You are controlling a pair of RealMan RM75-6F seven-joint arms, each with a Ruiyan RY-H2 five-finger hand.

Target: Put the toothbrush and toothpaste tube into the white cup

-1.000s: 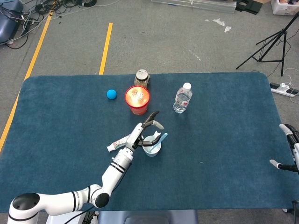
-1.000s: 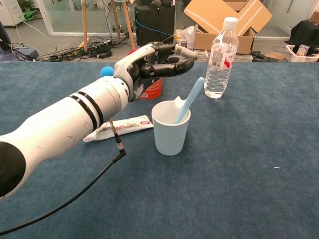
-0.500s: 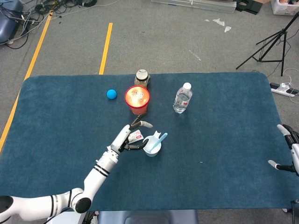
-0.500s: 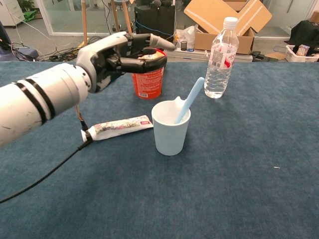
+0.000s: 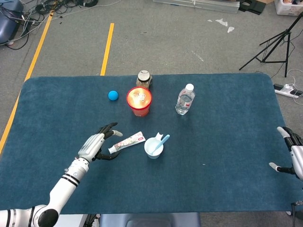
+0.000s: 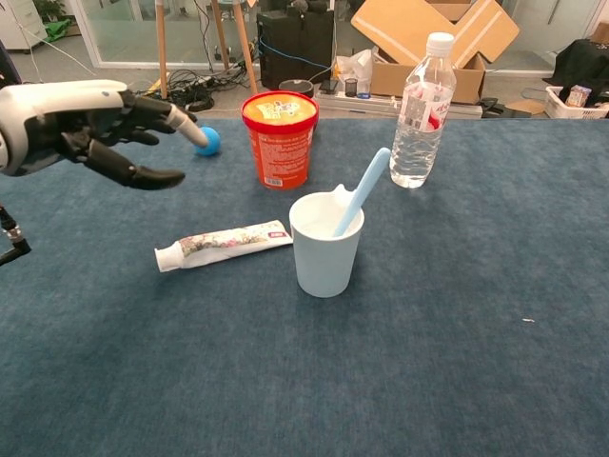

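— What has moved?

— The left hand (image 6: 90,129) has pulled back from above the white cup (image 6: 325,246) to the left of the table, fingers spread and holding nothing. The toothpaste tube (image 6: 224,244), no longer half hidden behind the arm, lies flat just left of the cup (cap end pointing away from it).

— And the toothbrush (image 6: 362,191)?

— Standing tilted in the cup, light blue handle leaning right.

— Any writing legible?

— No; print on the tube, the red tub (image 6: 279,139) and the water bottle (image 6: 420,99) label is too small to read.

— The right hand (image 5: 290,151)?

— At the table's right edge, fingers apart, empty.
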